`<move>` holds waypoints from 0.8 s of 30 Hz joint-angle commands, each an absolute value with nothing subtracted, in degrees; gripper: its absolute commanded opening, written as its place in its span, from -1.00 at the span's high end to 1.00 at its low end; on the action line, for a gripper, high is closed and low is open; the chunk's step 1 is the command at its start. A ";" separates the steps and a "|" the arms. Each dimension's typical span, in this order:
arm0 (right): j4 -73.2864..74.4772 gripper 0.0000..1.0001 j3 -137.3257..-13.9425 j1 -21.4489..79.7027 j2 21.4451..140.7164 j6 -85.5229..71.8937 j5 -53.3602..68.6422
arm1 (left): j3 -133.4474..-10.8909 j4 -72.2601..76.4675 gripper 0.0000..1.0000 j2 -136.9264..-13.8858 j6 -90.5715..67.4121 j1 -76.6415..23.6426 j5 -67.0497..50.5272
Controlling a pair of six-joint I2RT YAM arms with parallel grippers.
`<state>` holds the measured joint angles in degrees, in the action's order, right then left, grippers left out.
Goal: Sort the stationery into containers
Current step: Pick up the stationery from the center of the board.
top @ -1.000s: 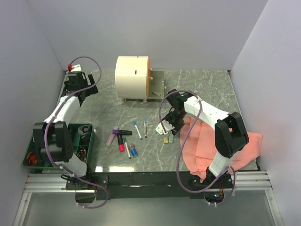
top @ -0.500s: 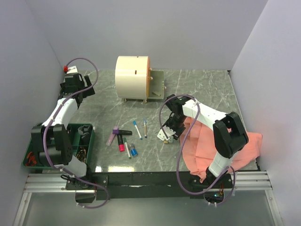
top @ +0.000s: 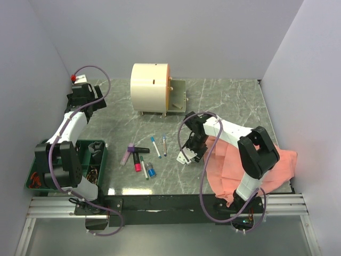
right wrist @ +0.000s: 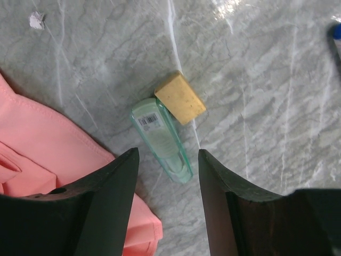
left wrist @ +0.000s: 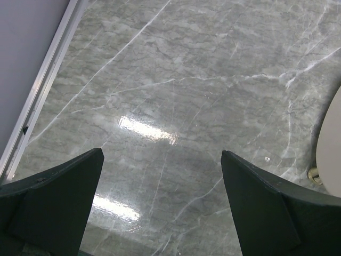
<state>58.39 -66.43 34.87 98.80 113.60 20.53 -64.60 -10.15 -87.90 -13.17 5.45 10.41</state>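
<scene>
- Broadly, a grey-green marble table (top: 234,101) fills the top view.
- A salmon-pink cloth (top: 234,165) lies crumpled at lower right; its edge reaches in beside the right gripper's left finger.
- One cream drum cabinet (top: 149,88) stands at upper centre, with one drawer (top: 178,96) pulled open on its right side.
- One green tray (top: 103,160) sits at lower left, partly hidden by the left arm.
- The left gripper (left wrist: 162,160), at upper left, has its jaws spread wide over bare marble, holding nothing.
- The right gripper (right wrist: 168,154), at centre right, has its jaws parted, one on each side of the green piece's near end and not pinching it.
- The pens lie loose at lower centre: one purple marker (top: 127,154), one black-and-pink marker (top: 137,160), two white blue-capped pens (top: 155,146) side by side.
- One green piece (right wrist: 160,138), pale, translucent and barcode-labelled, lies flat.
- One tan eraser (right wrist: 180,98), a small block, touches its far end.
</scene>
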 commanded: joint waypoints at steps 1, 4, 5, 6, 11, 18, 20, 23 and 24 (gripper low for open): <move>58.18 -0.08 -66.27 35.68 100.45 119.45 19.78 | -64.25 -8.70 -0.99 -86.13 -12.74 5.89 10.90; 57.92 -0.04 -66.36 35.86 101.07 118.83 19.34 | -64.16 -8.70 -0.99 -86.31 -12.74 5.80 10.99; 58.01 -0.03 -66.44 35.86 101.25 118.74 19.16 | -64.16 -8.61 -0.99 -86.48 -12.66 5.89 10.99; 57.83 -0.02 -66.45 36.03 101.51 118.65 18.99 | -64.16 -8.70 -0.99 -86.57 -12.74 5.80 10.90; 57.92 0.05 -65.83 36.21 102.39 118.92 17.67 | -64.07 -8.61 -0.99 -86.84 -12.66 5.80 10.90; 57.74 0.10 -65.04 36.30 103.88 118.21 16.26 | -62.85 -8.35 -0.99 -86.75 -12.48 5.89 10.90; 57.48 0.08 -64.95 36.47 104.06 117.86 16.00 | -62.58 -8.35 -0.99 -86.66 -12.74 5.89 10.90; 57.39 0.19 -65.12 36.39 104.24 116.99 16.35 | -62.31 -8.35 -0.99 -86.83 -12.75 5.89 10.64; 57.91 0.38 -66.26 36.47 104.67 115.94 16.70 | -62.31 -8.26 -0.99 -86.92 -12.74 5.89 10.55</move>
<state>56.93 -65.58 35.90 103.48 113.84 16.91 -62.41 -10.07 -87.90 -12.97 5.61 10.39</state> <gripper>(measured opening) 0.420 0.995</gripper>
